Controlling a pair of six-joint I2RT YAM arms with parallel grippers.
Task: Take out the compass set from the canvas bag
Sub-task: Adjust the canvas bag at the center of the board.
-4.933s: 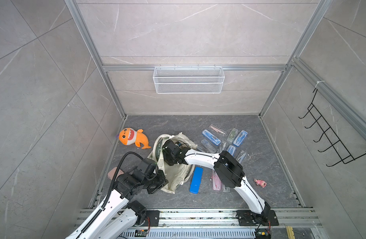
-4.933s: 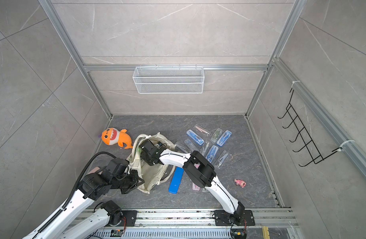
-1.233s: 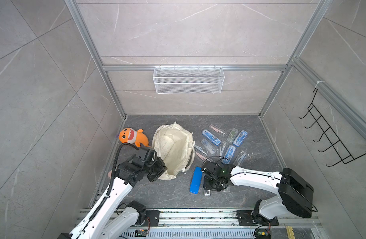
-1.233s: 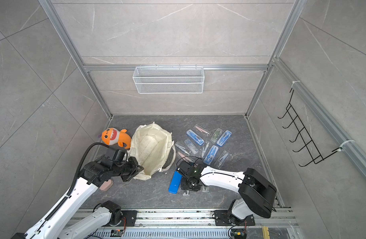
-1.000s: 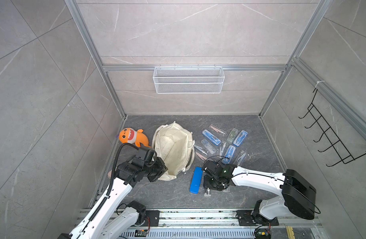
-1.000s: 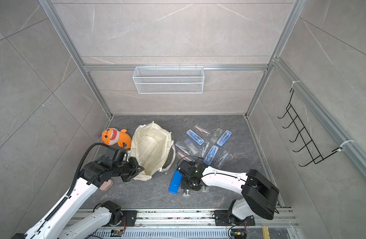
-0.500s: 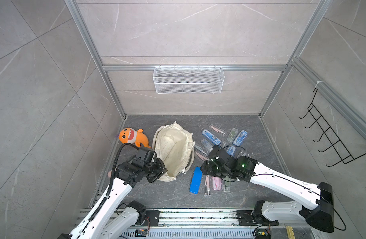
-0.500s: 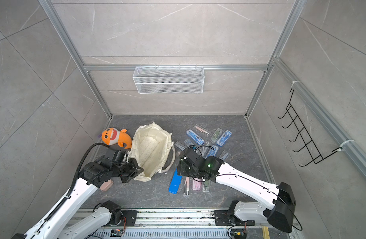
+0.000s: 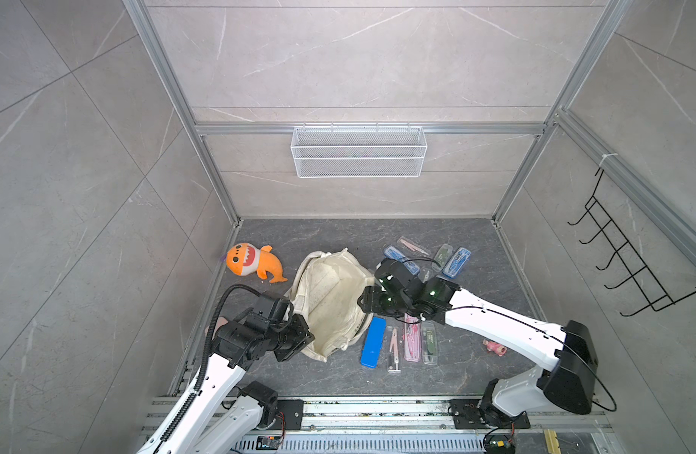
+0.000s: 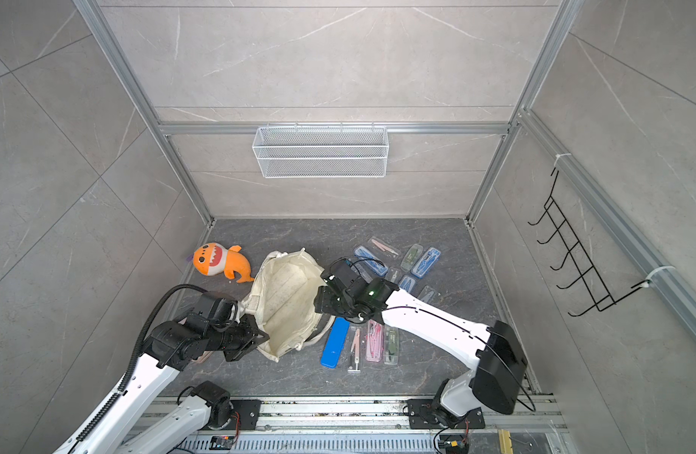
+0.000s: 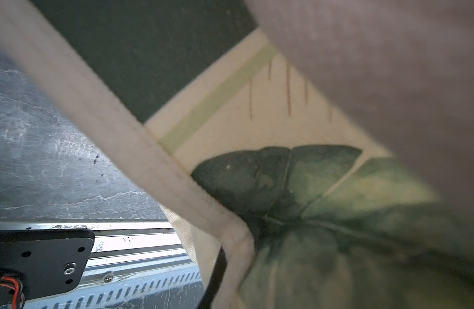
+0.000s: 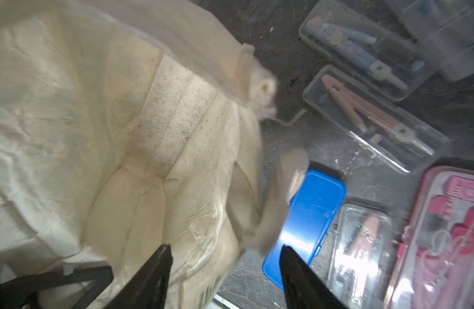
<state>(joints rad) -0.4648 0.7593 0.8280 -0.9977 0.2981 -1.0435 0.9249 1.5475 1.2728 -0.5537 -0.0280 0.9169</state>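
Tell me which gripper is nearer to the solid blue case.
Right. The right gripper hovers open over the canvas bag edge, just beyond the blue case at its far end; the left gripper is across the bag, clamped on its near corner.

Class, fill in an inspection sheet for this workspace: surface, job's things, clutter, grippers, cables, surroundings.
Surface: dark stone-look table, no spills seen.
Job's things: canvas bag mouth open, no case seen inside; compass cases lie beside it.
Clutter: orange shark plush; small pink toy.
Grippers: left gripper shut on the bag's rim; right gripper open at the bag's edge.
Cables: black hose loops beside the left arm.
Surroundings: wire basket and hook rack on the walls.
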